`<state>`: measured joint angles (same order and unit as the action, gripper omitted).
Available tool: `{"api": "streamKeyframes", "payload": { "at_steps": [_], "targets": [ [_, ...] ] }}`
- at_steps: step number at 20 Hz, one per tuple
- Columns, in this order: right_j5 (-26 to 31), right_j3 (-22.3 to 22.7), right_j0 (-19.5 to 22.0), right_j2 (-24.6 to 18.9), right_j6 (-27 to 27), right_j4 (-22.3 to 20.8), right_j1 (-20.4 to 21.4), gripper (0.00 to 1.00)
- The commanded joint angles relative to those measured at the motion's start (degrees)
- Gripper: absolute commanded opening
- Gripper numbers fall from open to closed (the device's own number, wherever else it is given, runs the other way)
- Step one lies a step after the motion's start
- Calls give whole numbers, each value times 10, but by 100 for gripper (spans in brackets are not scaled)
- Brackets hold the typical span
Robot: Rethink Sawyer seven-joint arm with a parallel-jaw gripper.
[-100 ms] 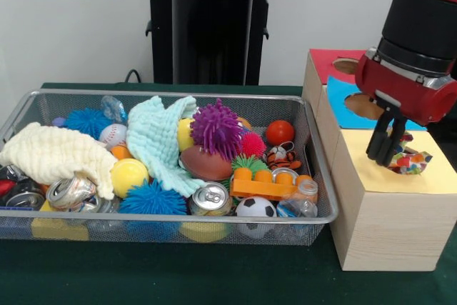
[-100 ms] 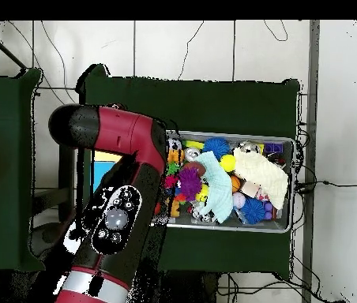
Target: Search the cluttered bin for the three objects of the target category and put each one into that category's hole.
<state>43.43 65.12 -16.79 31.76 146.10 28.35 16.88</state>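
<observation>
The wire mesh bin [image 1: 171,169] of mixed toys sits at nine o'clock from the wooden box [image 1: 378,226]. The black gripper [image 1: 384,149] pinches a multicoloured crumpled fabric piece [image 1: 409,160] above the yellow panel. Judgement: centre it over that panel's hole, unseen here, before releasing.

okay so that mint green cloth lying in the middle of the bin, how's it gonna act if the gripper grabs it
The mint green cloth looks soft and draped over the toys, so it would probably sag and hang floppy. It seems light. Its folds lie against the purple spiky ball and the toy football, so lifting it may drag or roll them.
</observation>
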Motion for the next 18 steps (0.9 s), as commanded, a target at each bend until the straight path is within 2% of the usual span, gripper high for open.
{"api": "streamKeyframes", "payload": {
  "at_steps": [1,8,18],
  "targets": [
    [-29,75,-3,-64,105,9,0,0],
    [-37,78,-15,-64,119,14,-7,0],
    [-17,31,-21,-55,141,25,-35,0]
  ]
}}
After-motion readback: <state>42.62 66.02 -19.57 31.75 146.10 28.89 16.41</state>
